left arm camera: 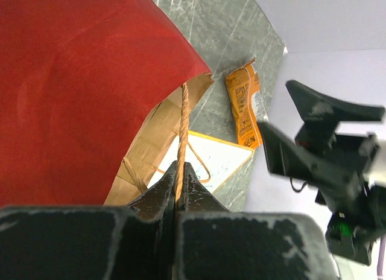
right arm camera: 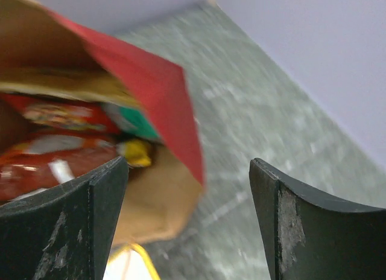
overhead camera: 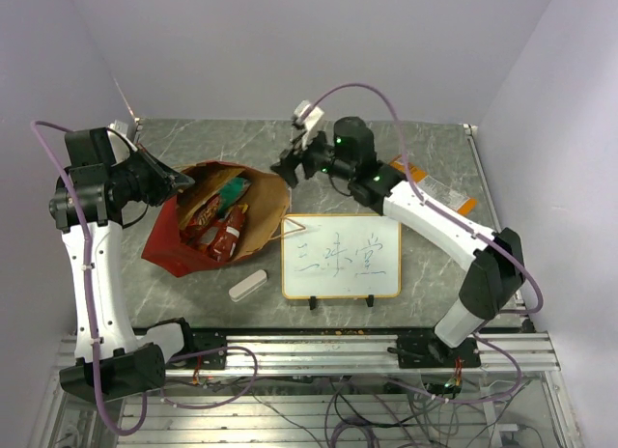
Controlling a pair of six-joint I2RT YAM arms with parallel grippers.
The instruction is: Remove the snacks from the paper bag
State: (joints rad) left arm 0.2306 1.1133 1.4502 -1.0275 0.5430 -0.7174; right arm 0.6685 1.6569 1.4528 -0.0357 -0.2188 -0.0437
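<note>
Bright, even light, soft shadows; right wrist view blurs the paper bag (right arm camera: 163,105) (left wrist sharper).

table (overhead camera: 241,139): grey marble-look top, walls on three sides
bag (overhead camera: 169,250): left half, on its side, mouth facing the middle
whiteboard (overhead camera: 341,255): flat, by near edge, right of centre; bag rim meets its far left corner
eraser (overhead camera: 248,286): near edge, between bag and whiteboard
orange packet (left arm camera: 244,108): flat, by right edge, well apart from bag
</note>
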